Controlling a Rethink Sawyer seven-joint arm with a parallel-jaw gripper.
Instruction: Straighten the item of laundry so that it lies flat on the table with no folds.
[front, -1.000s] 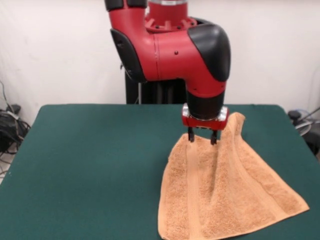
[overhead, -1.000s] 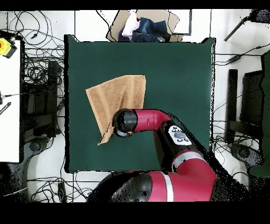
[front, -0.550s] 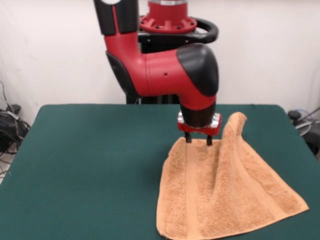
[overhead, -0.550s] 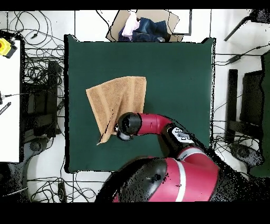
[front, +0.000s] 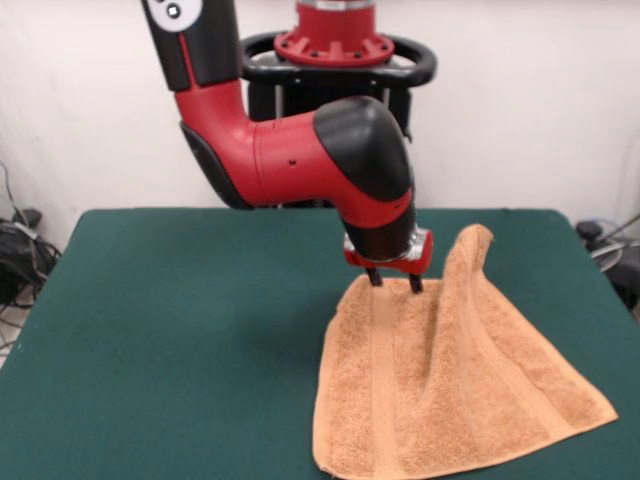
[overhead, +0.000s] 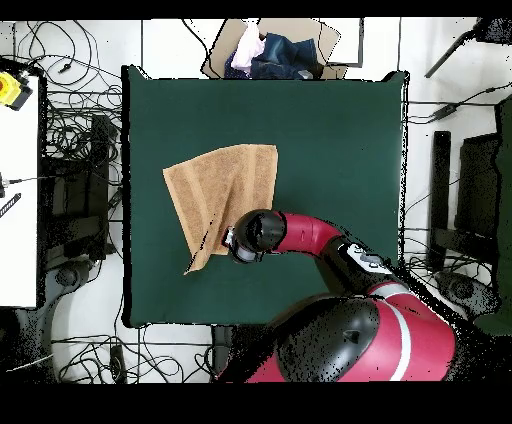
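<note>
Your towel (front: 440, 385) lies on the table (front: 180, 330) and is not flat: in the front view most of it spreads out toward the table's near edge, but one corner stands up in a peak at the towel's far right, with a ridge running down from that peak across the cloth toward the near edge. A flat woven band runs down the towel's left part, and another crosses near its right end. In the overhead view the towel (overhead: 222, 195) sits on the left half of the table (overhead: 340, 150), with a narrow point trailing down toward the table's bottom-left area, and a crease running along it. Your gripper (front: 393, 284) is right at the towel's far edge, just left of the raised peak; its two dark fingers point down with a gap between them, their tips meeting the cloth's edge. They are wide open and do not pinch any cloth. From above, the gripper (overhead: 240, 243) sits at the towel's lower right edge, mostly hidden under the black wrist of the arm (overhead: 300, 232). Beyond the table's top edge in the overhead view, a cardboard box (overhead: 275, 45) holds other clothing.
</note>
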